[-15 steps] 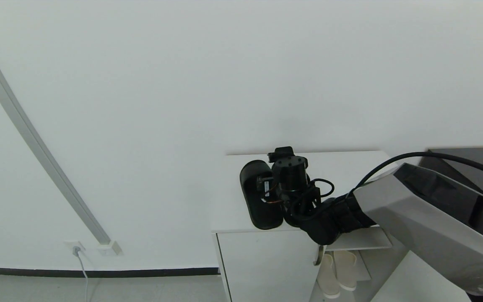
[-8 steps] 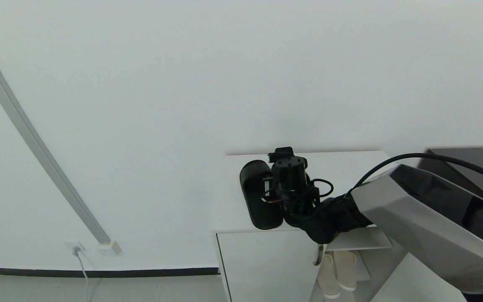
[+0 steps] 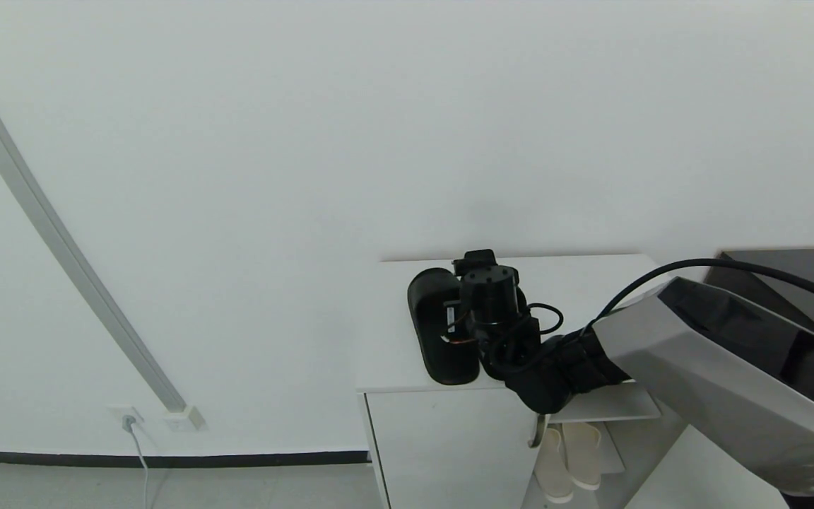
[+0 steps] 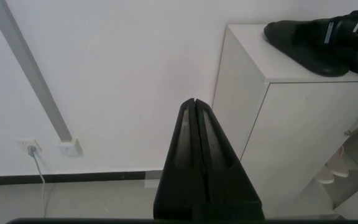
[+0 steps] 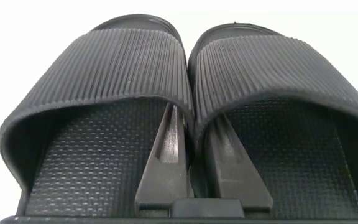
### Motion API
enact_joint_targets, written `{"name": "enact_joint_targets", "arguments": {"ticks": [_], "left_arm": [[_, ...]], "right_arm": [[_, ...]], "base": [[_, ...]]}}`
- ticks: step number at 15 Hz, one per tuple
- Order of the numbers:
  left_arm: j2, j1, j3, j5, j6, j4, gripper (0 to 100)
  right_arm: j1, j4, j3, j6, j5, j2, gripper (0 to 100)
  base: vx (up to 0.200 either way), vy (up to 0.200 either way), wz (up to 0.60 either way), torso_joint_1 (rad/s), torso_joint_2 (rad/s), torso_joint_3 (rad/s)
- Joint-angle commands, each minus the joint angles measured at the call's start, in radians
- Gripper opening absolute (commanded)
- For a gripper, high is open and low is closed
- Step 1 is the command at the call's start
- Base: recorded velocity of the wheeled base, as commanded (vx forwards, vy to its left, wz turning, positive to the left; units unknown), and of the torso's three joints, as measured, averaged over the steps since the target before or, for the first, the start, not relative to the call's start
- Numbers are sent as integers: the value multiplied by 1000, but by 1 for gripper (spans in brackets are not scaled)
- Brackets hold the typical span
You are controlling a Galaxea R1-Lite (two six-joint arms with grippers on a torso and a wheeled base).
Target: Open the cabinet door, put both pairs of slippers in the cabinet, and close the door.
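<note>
A pair of black slippers (image 3: pixel 439 332) lies on top of the white cabinet (image 3: pixel 449 438), near its front left corner. My right gripper (image 5: pixel 196 118) has one finger inside each slipper and is shut on their inner walls, which are pressed together between the fingers (image 5: pixel 166 162). A pair of white slippers (image 3: pixel 568 456) stands on a lower shelf inside the cabinet, where the right-hand door is open. The left-hand door is closed, its handle (image 3: pixel 538 430) at its edge. My left gripper (image 4: pixel 194 102) is shut and empty, out to the left of the cabinet (image 4: pixel 291 124).
A white wall rises behind the cabinet. A slanted grey conduit (image 3: pixel 61 233) runs down it to a wall socket with a cable (image 3: pixel 126 418). A dark surface (image 3: pixel 803 268) lies right of the cabinet. Bare floor lies left of the cabinet.
My right gripper has shut on the black slippers on the cabinet top. Nothing else has moved.
</note>
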Motion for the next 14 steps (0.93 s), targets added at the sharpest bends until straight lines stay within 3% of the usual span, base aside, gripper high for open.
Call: {"name": "enact_joint_targets", "arguments": {"ticks": [1,9,12,14], "left_arm": [[1,0,0,0,0,0,0],[1,2,0,-1,4,0,0],[1,0,0,0,3,0,0],[1,0,0,-1,4,0,0]], "right_arm": [[7,-5,72,1,1,-82,0],[80,-95,630,1,172,-521,0],[92,-112,786,4,297,-657,0],[95,-112,823,1,328,-680,0]], "base": [[0,0,0,0,0,0],[0,0,0,0,0,0],[0,0,0,0,0,0],[0,0,0,0,0,0]]}}
